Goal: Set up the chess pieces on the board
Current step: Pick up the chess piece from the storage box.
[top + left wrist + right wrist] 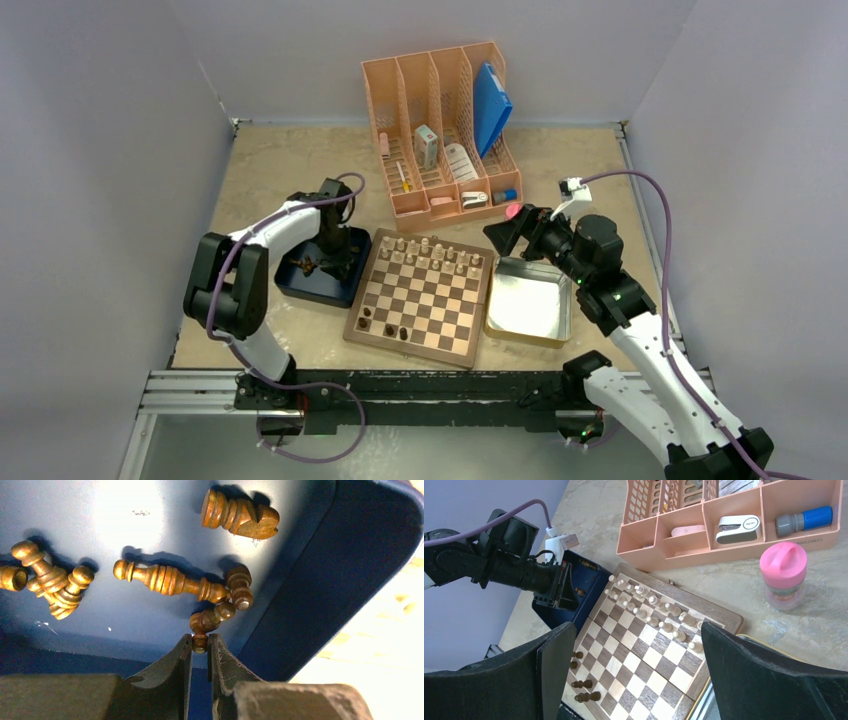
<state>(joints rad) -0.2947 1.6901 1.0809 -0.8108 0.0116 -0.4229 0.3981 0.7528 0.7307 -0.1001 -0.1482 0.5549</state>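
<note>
On the left of the top view, the left gripper (pixel 318 262) reached down into the dark blue tray (pixel 305 290). In the left wrist view its two fingers (pixel 177 667) came up from the bottom middle with only a thin gap between them. They pinched the round end of a small dark piece (pixel 200 642). That piece lay on the tray floor, and its long way ran from the fingertips up and a little to the right. We could not tell if it was one piece or two lying end to end.

More dark chess pieces (pixel 167 580) lay flat around it. Two stretched base to base, left to right across the middle, with the small ball top of one pointing left. A horse-shaped one (pixel 240 515) lay near the top, with its head to the right. A small heap (pixel 55 585) lay at the left edge.

In the middle of the top view sat the board (pixel 440 305). Pale pieces (pixel 425 250) filled its upper rows, and a few dark ones (pixel 390 328) sat near its lower left corner.

To the right was a shiny metal tin (pixel 530 300). The right gripper (pixel 634 630) hung above the table with its jaws spread wide and nothing between them.
</note>
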